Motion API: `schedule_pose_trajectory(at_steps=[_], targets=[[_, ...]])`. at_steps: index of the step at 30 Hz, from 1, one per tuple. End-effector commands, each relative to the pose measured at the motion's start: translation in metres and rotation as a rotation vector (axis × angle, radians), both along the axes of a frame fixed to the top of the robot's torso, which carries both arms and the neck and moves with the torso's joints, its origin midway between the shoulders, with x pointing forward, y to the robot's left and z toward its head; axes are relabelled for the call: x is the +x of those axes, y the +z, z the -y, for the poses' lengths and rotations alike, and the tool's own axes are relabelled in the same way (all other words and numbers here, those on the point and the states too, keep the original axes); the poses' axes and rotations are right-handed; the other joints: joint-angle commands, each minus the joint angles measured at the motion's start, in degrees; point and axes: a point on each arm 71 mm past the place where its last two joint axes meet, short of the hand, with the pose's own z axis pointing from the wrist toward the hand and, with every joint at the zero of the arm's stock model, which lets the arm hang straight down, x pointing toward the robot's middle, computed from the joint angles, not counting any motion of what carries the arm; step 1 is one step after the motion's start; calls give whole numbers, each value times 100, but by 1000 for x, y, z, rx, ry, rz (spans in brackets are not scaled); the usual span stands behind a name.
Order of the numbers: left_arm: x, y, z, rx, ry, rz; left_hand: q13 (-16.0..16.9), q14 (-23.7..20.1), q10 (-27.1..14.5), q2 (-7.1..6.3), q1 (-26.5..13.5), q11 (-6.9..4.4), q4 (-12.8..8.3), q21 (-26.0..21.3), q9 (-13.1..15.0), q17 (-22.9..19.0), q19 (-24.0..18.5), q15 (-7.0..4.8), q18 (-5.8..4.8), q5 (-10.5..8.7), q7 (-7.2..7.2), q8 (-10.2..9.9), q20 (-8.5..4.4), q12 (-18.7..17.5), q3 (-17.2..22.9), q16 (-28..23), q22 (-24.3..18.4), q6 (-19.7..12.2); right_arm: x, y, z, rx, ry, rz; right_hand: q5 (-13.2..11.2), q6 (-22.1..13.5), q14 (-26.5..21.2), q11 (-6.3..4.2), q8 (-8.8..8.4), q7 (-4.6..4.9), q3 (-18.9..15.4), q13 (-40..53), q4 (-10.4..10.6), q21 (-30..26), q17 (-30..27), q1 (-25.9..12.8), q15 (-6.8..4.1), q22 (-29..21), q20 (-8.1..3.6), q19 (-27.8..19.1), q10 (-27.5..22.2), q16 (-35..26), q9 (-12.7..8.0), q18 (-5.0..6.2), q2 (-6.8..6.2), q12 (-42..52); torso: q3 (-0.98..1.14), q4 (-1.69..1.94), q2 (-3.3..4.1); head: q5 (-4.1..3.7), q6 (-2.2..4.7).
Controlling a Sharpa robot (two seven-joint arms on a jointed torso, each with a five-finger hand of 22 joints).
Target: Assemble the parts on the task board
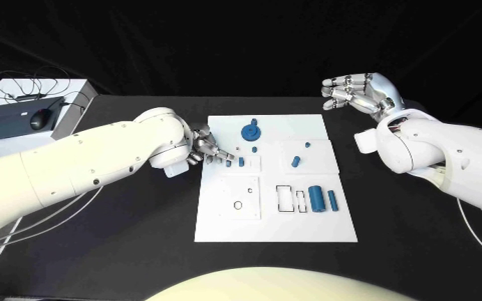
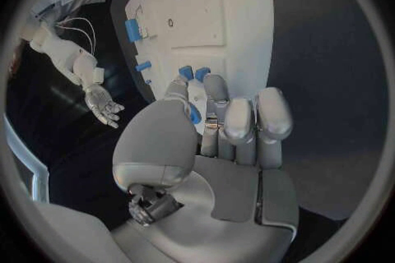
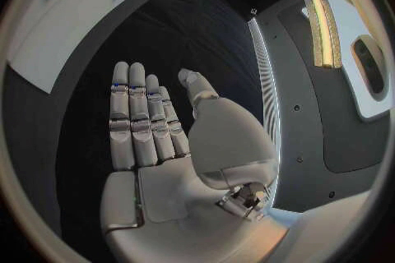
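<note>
Your left hand reaches for a small blue part at the task board edge, seat it next; right hand hovers with fingers apart, holding nothing.

Probably a lab: black-draped table, cabled electronics box alongside.

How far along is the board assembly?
Early. Done: hard to confirm anything seated. In hand: left robot hand reaches the small blue parts at the task board edge. Left: cylinders and gear-like disc lie loose. Right robot hand open, off the board.
</note>
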Motion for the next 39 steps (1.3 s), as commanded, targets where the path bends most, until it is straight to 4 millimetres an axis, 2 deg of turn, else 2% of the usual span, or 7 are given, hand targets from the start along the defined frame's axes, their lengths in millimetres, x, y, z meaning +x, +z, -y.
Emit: schedule_pose_trajectory(at_steps=[1, 8, 19, 22, 25, 32, 39], targets=[[2, 3, -2, -65, 26, 6, -4, -34, -56, 117, 28, 26, -72, -82, -16, -63, -54, -6, 29, 9, 32, -8, -12, 19, -30, -64, -48, -94, 0, 0, -1, 1, 13, 6, 17, -16, -25, 1, 6, 2, 36, -6, -4, 39, -8, -25, 2, -9, -21, -36, 10, -7, -5, -83, -33, -31, 2, 0, -1, 4, 3], [7, 8, -10, -129, 70, 13, -97, -60, -164, 323, 143, 87, -237, -302, -461, -219, -119, 27, 69, 56, 133, -190, 3, 25, -141, -254, -181, -201, 0, 0, -1, 1, 13, 6, 17, -16, -25, 1, 6, 2, 36, -6, -4, 39, -8, -25, 2, -9, -21, -36, 10, -7, -5, -83, -33, -31, 3, -2, -2, 16, 7], [6, 9, -10, -141, 61, -3, -156, -62, -206, 371, 215, 100, -341, -344, -735, -211, -129, 34, 83, 62, 158, -179, 15, 61, -144, -292, -192, -232, 0, 0, -2, 1, 14, 6, 17, -14, -22, 1, 6, 2, 42, -6, -11, 41, -7, -21, 0, -9, -22, -36, 10, -6, -5, -82, -37, -34, 4, -1, -2, 23, -5], [5, 9, -9, -138, 50, -7, -172, -51, -229, 356, 215, 120, -357, -369, -1088, -196, -138, 46, 87, 62, 181, -271, 16, 86, -141, -304, -197, -159, 0, 0, -2, 1, 14, 6, 17, -14, -22, 1, 6, 2, 42, -6, -11, 41, -7, -21, 0, -9, -22, -36, 10, -6, -5, -82, -37, -34, 3, 0, -2, 21, 5], [4, 9, -7, -134, 39, -10, -188, -65, -241, 357, 236, 125, -376, -392, -1161, -205, -145, 48, 92, 61, 203, -272, 20, 82, -131, -332, -205, -201, 0, 0, -2, 2, 15, 6, 17, -14, -22, 1, 6, 2, 42, -6, -11, 41, -7, -21, 0, -9, -22, -36, 10, -6, -5, -82, -37, -34, 3, 0, -2, 20, 1], [0, 5, -4, -121, 2, -13, -199, -62, -269, 201, 940, 101, -882, -395, -1450, -168, -150, 33, 79, 48, 172, -354, 21, 86, 642, -332, -194, -107, -1, 0, -3, 2, 16, 5, 18, -9, -20, 0, 8, 0, 55, -6, -20, 46, -8, -19, -1, -9, -24, -34, 16, -7, -6, -82, -38, -37, 1, 2, 1, 22, -4], [-6, -3, -2, -123, -20, -33, -212, -57, -267, 124, 929, 104, -1093, -402, -1857, -127, -154, 44, 78, 17, 177, -493, 32, 77, 1029, -337, -182, 33, -1, 0, -3, 2, 16, 5, 18, -9, -20, 0, 8, 0, 55, -6, -20, 46, -8, -19, -1, -9, -24, -34, 16, -7, -6, -82, -38, -37, -3, 0, 1, 17, -8]])
